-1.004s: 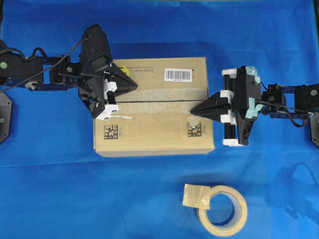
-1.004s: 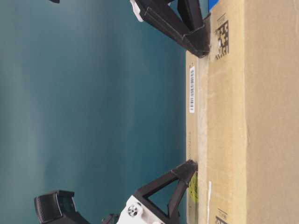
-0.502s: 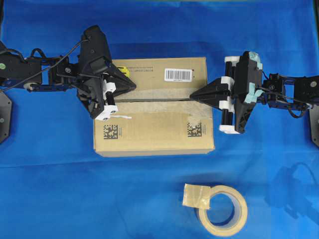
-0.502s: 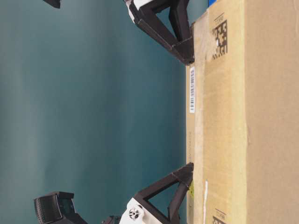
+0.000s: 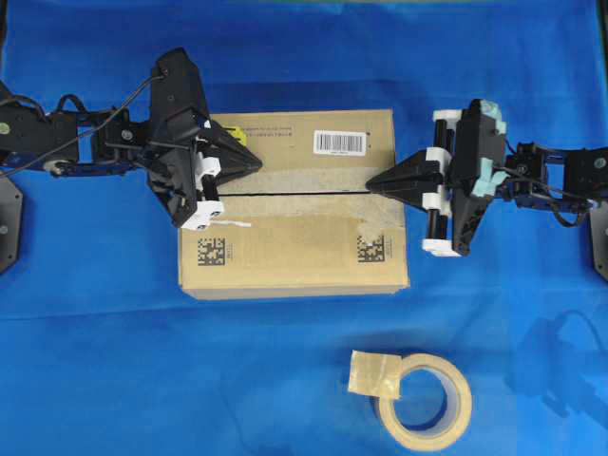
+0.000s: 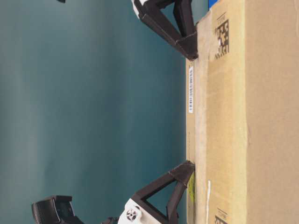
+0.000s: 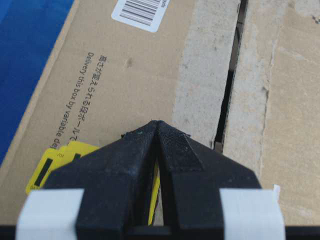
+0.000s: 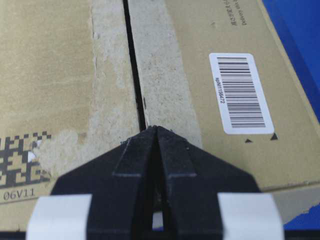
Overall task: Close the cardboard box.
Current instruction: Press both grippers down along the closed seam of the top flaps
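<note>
Surroundings: a beige tape roll [image 5: 425,401] lies flat on the blue bench [image 5: 95,361], near the front edge and well apart from the carton, with a loose tab of tape folded over its upper left rim.
Obstructions: nothing lies on the carton's top; only the right gripper tip sits over the seam.
Box location: the cardboard box [image 5: 294,247] rests on the bench near the middle of the overhead view, between the two arms.
Box orientation: its long axis runs left to right in the overhead view; the top flaps lie flat, meeting along a narrow dark seam [image 5: 304,193] that follows that axis.
Box markings: the white barcode label [image 5: 339,142] is on the far flap toward the right, the yellow sticker [image 7: 55,167] at the far left corner, and QR marks [image 5: 211,251] on the near flap.
Left arm: reaches in from the left edge, wrist level, left gripper [image 5: 255,161] pointing right over the far flap beside the seam.
Left gripper state: fingers pressed together to a point, nothing between them.
Right arm: reaches in from the right edge, right gripper [image 5: 372,187] pointing left at the seam's right end.
Right gripper state: fingers closed tip to tip, empty, resting at the seam in the wrist view.
</note>
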### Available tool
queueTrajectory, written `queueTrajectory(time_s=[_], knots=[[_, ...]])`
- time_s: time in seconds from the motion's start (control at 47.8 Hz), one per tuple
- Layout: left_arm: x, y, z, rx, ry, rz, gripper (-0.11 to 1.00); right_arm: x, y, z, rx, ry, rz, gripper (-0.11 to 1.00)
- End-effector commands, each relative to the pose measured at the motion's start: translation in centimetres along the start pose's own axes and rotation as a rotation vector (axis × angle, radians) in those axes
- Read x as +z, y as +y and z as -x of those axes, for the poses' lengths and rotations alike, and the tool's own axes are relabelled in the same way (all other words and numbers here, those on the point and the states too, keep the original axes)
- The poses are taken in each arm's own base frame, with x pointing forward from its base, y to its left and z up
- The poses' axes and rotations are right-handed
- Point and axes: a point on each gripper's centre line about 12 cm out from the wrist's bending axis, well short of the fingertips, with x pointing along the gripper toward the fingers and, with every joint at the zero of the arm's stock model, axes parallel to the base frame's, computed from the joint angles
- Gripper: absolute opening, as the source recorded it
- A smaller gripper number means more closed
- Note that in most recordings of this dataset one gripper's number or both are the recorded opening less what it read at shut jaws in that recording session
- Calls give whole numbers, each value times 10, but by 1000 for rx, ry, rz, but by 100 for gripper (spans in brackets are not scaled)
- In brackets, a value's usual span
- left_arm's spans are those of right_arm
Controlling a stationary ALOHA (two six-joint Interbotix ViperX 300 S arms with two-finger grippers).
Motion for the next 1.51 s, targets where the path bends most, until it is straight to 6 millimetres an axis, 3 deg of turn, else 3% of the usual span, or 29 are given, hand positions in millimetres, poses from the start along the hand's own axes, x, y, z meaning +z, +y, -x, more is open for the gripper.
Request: queueTrajectory(time_s=[0.0,0.418,0.816,1.192,1.485], knots=[[11,-4,8,-16,-61,-4,0,2,2,2,5,-24,3,0],[0,-11,29,-71,-217,-34,0,-6,3,-2,8,-17,8,0],[-33,-16,45,-130,-350,-78,0,-5,4,-3,9,-23,9,0],[-64,-8,41,-117,-332,-119,0,-5,4,-3,9,-27,6,0],[-74,-7,39,-119,-312,-126,0,-3,4,-3,10,-38,6,0]])
